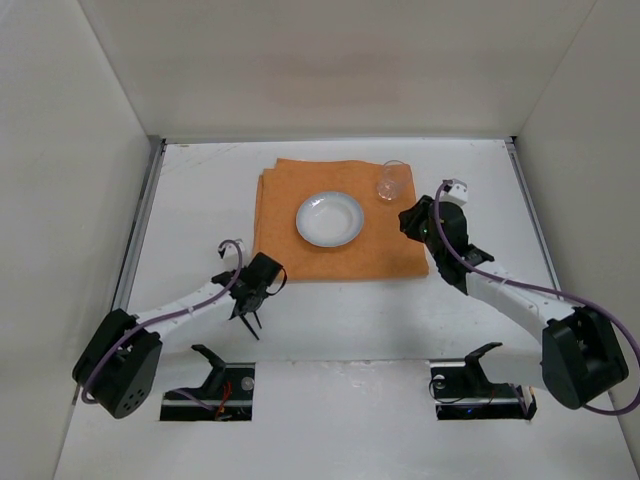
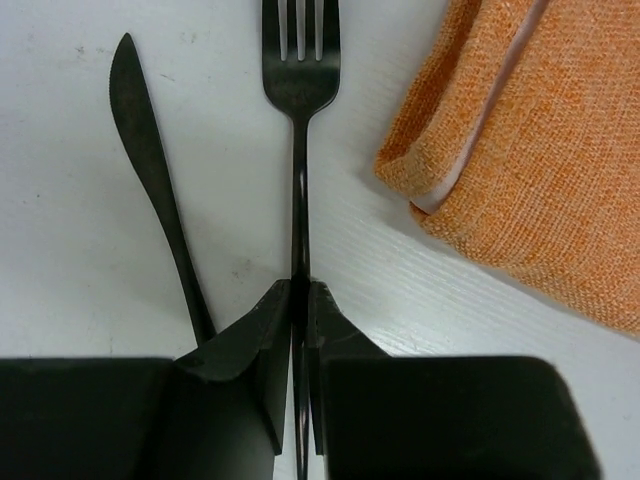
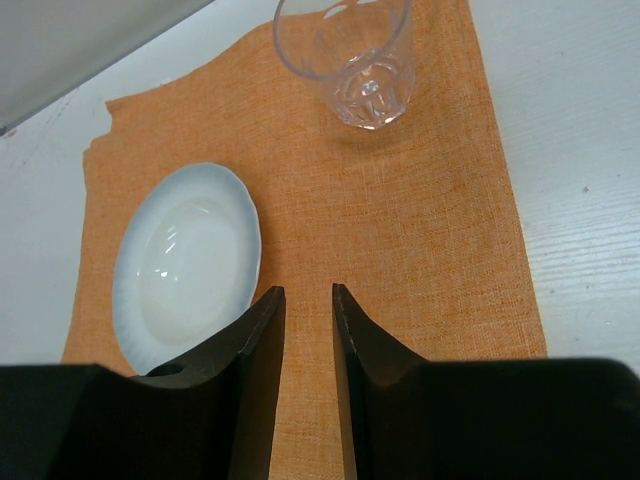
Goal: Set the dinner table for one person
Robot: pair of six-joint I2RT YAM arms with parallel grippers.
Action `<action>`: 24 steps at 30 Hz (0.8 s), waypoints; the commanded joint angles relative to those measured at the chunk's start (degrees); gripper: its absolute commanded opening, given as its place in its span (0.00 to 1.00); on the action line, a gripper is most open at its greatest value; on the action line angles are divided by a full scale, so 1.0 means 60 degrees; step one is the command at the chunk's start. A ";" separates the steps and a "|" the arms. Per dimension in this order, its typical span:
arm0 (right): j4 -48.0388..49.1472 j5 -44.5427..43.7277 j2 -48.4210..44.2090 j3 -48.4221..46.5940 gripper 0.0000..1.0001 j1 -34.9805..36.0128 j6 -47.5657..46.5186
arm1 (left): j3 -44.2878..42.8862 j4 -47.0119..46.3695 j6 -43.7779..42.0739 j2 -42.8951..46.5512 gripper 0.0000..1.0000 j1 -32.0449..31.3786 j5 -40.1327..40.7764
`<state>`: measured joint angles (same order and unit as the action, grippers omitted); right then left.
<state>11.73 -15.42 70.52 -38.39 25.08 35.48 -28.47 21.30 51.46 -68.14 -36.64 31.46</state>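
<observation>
The left hand [image 2: 298, 292] is pinching a black fork [image 2: 299, 150] by its handle, fingers closed tight on it. A black knife [image 2: 150, 190] is lying just beside the fork, and the corner of a folded orange placemat [image 2: 530, 170] is sitting on the fork's other side. The right hand [image 3: 308, 292] is hanging over the placemat, fingers a narrow gap apart, holding nothing. A white plate [image 3: 188, 265] and a clear glass [image 3: 352, 60] are resting on the placemat. The white counter [image 1: 330, 325] is lying beneath everything.

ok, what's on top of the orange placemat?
A white shallow bowl sits near the placemat's centre, a clear glass upright at its far right corner. The cloth beneath both is mostly bare.
</observation>
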 commanded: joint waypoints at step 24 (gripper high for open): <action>0.1005 0.0094 0.0639 -0.0047 0.33 0.0002 0.0018 | -0.7411 -0.0708 -0.6716 -0.4915 0.04 0.0328 -0.0878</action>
<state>13.80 -15.11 74.56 -38.39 25.10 35.62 -68.03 18.55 18.61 -94.87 -36.51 27.86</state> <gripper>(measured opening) 0.327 0.068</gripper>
